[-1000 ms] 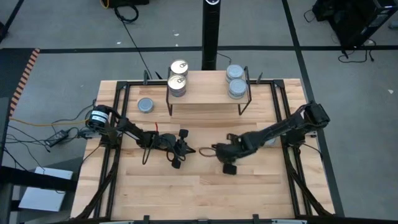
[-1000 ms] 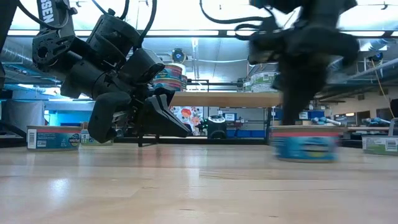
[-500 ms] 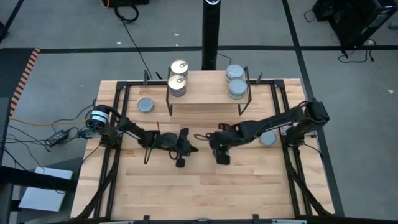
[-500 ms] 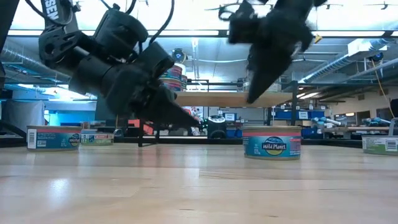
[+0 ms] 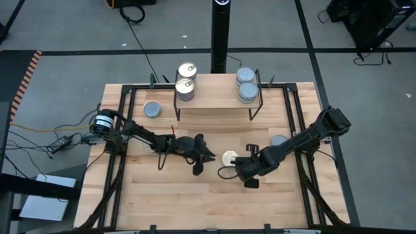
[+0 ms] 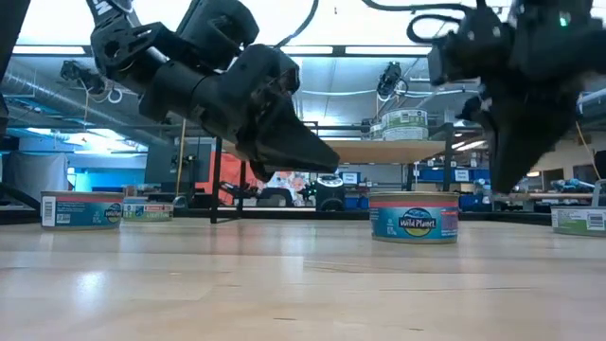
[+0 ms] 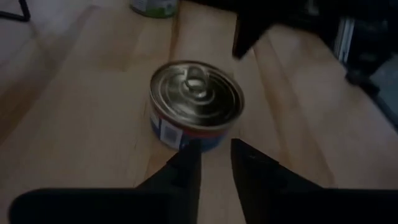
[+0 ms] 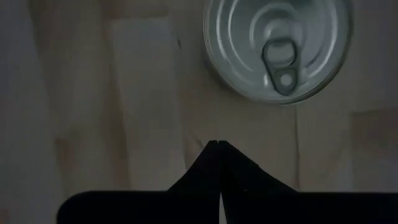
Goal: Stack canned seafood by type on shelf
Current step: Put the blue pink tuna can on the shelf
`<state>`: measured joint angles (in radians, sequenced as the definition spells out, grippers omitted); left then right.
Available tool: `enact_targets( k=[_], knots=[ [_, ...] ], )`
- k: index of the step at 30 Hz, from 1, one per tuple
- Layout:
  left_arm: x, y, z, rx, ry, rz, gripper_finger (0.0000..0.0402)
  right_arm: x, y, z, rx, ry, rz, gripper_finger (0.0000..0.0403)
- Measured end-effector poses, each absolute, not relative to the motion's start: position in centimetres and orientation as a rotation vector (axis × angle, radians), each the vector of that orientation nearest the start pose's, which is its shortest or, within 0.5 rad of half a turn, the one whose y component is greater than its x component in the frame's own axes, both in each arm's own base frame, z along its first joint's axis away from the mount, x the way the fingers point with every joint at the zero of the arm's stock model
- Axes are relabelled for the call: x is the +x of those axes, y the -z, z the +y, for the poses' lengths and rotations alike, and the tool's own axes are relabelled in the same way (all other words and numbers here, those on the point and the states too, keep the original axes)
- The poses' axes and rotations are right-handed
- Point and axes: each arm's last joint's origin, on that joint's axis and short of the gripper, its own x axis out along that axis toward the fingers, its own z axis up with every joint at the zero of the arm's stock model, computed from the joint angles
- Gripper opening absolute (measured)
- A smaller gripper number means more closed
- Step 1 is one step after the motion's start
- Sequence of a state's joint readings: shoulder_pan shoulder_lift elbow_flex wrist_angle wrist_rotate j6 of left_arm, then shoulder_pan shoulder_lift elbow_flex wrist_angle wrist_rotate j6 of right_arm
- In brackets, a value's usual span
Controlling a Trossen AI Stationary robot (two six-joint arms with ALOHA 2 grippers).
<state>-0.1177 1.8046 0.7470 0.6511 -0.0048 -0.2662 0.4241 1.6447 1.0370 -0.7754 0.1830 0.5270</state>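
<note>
A gold pull-tab tin [image 5: 229,156] stands upright on the tabletop between both grippers, touched by neither. My left gripper [image 7: 214,155] is open a little and slants down toward the tin from the table's left, just short of its side. My right gripper [image 8: 219,146] is shut and points down at bare wood on the tin's right side. The shelf [image 5: 218,101] carries gold-topped tins [image 5: 186,88] stacked at its left end and blue-grey tins [image 5: 247,92] at its right end.
One blue-grey tin [image 5: 152,109] stands on the table left of the shelf, another [image 5: 278,140] beside my right arm. Black frame rails [image 5: 123,117] border the tabletop. A black post [image 5: 220,39] rises behind the shelf. The near half of the table is bare wood.
My right gripper has come off the gold-topped tin and drawn back toward the table's right edge. The tin slid a little toward the left and now stands still. My left gripper has rolled, lifted and advanced toward the tin.
</note>
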Motion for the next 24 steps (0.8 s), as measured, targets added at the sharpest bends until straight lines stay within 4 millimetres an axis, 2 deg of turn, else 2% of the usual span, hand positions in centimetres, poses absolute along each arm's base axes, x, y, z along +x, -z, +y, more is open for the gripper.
enact_targets(
  k=[6, 12, 24],
  knots=[
    [34.7, -14.3, -2.8, -0.325, 0.000, 0.426, 0.0144, 26.4, -15.6, 10.8, 0.015, 0.199, 1.236, 0.0006],
    [35.1, -14.3, -1.1, -0.386, -0.072, 0.473, 0.0178, 27.3, -14.5, 9.6, 0.012, 0.164, 1.116, 0.0006],
    [34.9, -14.0, -0.3, -0.440, -0.110, 0.507, 0.0182, 28.5, -14.5, 8.8, -0.018, 0.102, 0.984, 0.0006]
  ],
)
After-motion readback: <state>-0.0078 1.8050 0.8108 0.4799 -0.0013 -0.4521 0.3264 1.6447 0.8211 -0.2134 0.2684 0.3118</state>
